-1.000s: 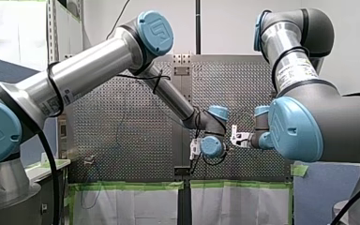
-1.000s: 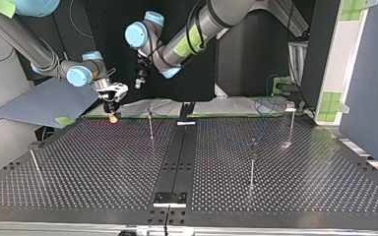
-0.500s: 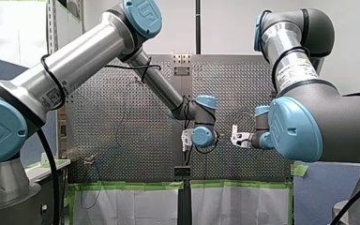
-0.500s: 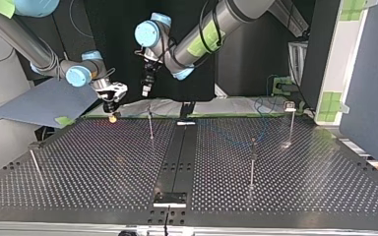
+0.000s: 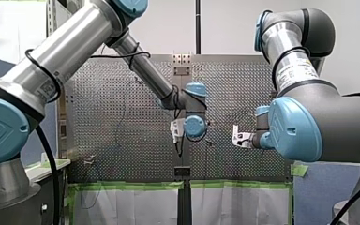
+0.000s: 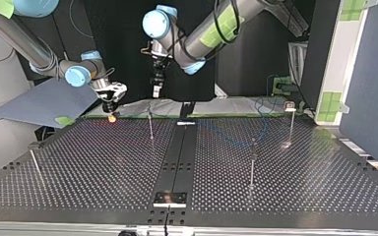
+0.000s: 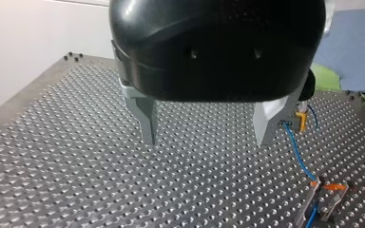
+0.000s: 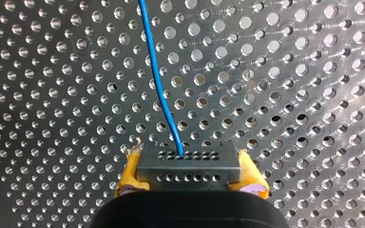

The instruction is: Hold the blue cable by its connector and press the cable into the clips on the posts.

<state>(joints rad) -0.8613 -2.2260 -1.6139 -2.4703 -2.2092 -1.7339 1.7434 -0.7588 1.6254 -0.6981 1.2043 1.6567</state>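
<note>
In the right wrist view my right gripper [image 8: 188,183] is shut on the black connector [image 8: 188,164], squeezed between its yellow pads [image 8: 132,173]. The thin blue cable [image 8: 159,85] runs from the connector ahead over the perforated table. In the top view my right gripper [image 6: 111,114] hangs low at the table's far edge, left of a thin post [image 6: 150,123]. My left gripper [image 6: 156,89] hovers higher, above that post. Its metal fingers [image 7: 145,116] stand wide apart with nothing between them. Beside them the blue cable [image 7: 297,152] leads to a clip [image 7: 325,199] with orange parts.
More posts stand on the table: one at mid right [image 6: 252,162], one at far right [image 6: 290,120], one near the left edge [image 6: 33,160]. A black rail [image 6: 177,157] runs down the table's middle. A blue-grey sheet [image 6: 49,101] lies off the far left corner.
My left arm has swung: in the front view its gripper went left and up, in the top view to the right. My right gripper with the connector stayed where it was.
</note>
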